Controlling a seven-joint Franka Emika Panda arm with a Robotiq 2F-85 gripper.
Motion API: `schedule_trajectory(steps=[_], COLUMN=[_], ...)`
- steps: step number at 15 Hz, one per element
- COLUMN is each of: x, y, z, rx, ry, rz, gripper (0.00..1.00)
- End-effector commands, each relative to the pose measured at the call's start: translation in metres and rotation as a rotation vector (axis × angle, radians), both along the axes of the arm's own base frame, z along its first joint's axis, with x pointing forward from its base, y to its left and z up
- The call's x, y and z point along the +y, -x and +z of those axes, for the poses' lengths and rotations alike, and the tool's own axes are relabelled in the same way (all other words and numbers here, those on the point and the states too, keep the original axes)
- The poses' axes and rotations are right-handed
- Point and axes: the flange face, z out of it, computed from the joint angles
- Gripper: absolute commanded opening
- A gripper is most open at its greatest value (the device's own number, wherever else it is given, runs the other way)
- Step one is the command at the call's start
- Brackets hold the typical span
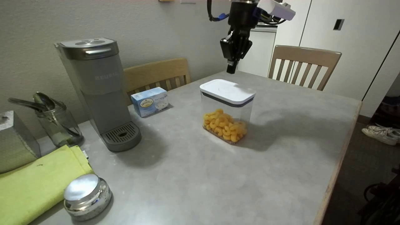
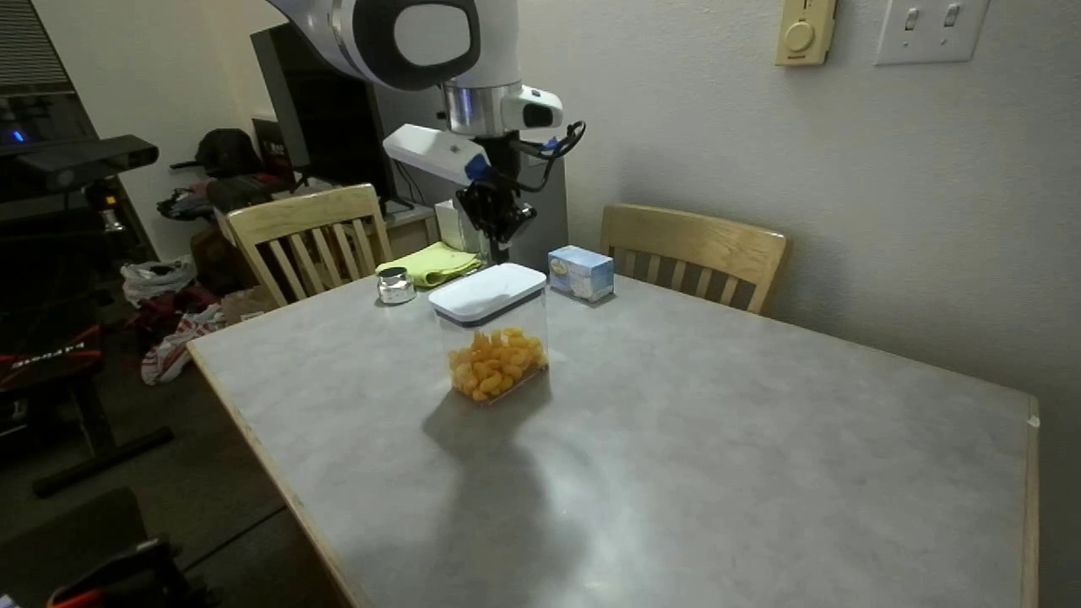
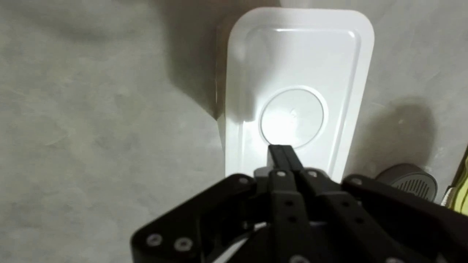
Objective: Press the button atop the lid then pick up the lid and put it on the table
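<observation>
The white rounded-rectangle lid (image 1: 222,89) sits on a clear container (image 1: 220,105) part filled with orange pasta; the lid also shows in an exterior view (image 2: 488,293) and in the wrist view (image 3: 310,54). The button (image 3: 294,117) shows in the wrist view as a round outlined white disc in the lid, with glare on it. The container stands upright on the grey table (image 1: 184,175). My gripper (image 3: 280,147) is shut with nothing between its fingers. It points down above the lid, apart from it in both exterior views (image 1: 231,69) (image 2: 500,252). It hides the lid's near end in the wrist view.
A grey coffee maker (image 1: 104,90), a blue tea box (image 1: 150,102), a yellow cloth (image 1: 40,181), a shiny round metal jar (image 1: 87,197) and a glass jar of cutlery (image 1: 59,128) stand along one side. Wooden chairs (image 2: 692,253) flank the table.
</observation>
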Motion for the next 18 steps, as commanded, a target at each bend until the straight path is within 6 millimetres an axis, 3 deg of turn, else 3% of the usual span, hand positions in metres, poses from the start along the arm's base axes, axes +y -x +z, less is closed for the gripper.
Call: schedule_trajectory(steps=[1,8,18], x=[0.003,0.017,0.015], y=[-0.006,-0.006,-0.005], z=[-0.010,-0.022,-0.048], rx=[0.002,0.030,0.072], ry=[-0.017,-0.041,-0.072], rz=[0.013,0.018,-0.007], gripper=[0.00,0.00,0.00])
